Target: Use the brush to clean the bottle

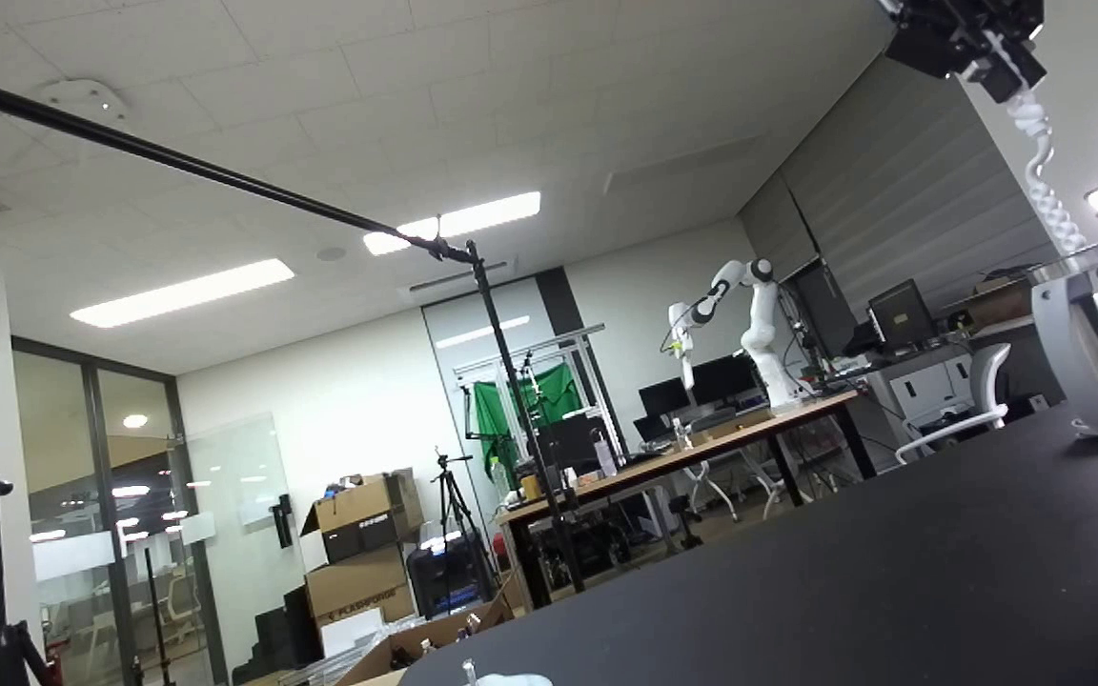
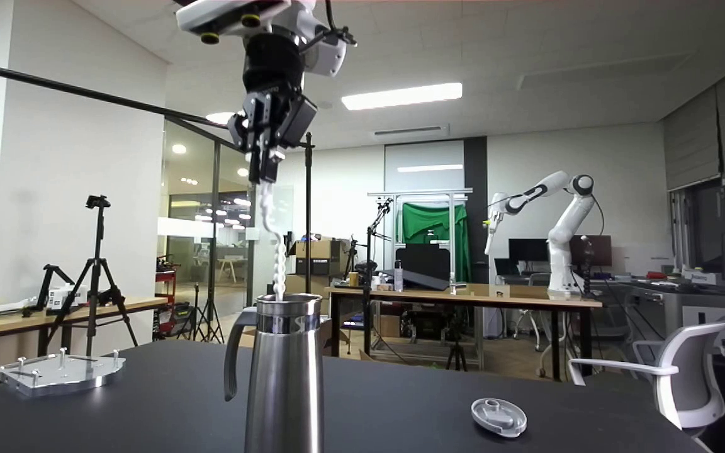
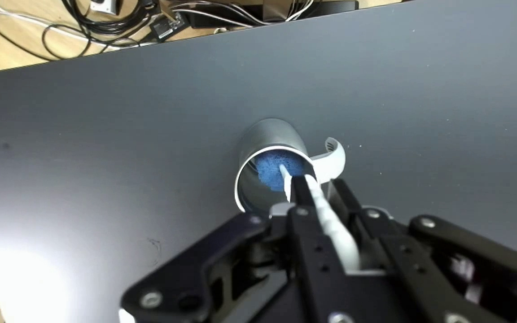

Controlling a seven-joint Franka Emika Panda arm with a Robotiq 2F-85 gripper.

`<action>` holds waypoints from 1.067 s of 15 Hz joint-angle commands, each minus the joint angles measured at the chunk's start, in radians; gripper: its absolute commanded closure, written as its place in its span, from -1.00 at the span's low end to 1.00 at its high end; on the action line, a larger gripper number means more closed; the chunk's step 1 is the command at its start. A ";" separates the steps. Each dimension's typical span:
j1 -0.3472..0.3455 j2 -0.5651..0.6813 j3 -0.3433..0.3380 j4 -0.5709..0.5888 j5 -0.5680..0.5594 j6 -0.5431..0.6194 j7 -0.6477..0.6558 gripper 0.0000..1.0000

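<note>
The white-handled brush [image 2: 279,269] is gripped between the fingers of the gripper [image 2: 262,171], and its blue head [image 3: 269,169] is held inside the upright steel bottle [image 2: 286,380]

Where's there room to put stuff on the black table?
Bare patches lie between the bottle and the round lid, and between the bottle's handle and the pegged plate. It's crowded over the bottle, where the gripper holds the brush, dipped inside.

Bottle [image 2: 285,390] cut off, brush head [image 3: 268,169] hidden inside, in both exterior views.
</note>
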 commanded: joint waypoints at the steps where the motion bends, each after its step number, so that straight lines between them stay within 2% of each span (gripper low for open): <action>1: -0.002 -0.051 0.007 0.078 -0.031 -0.082 0.035 0.92; 3: -0.008 -0.053 -0.004 0.073 -0.021 -0.078 0.041 0.92; 6: -0.019 -0.024 -0.037 -0.021 0.020 0.016 0.037 0.92; 11: -0.026 0.104 -0.055 -0.118 0.049 0.135 0.037 0.92; 13: -0.023 0.137 -0.044 -0.101 0.038 0.123 0.041 0.92; 16: -0.017 0.112 -0.020 -0.019 -0.003 -0.001 0.055 0.92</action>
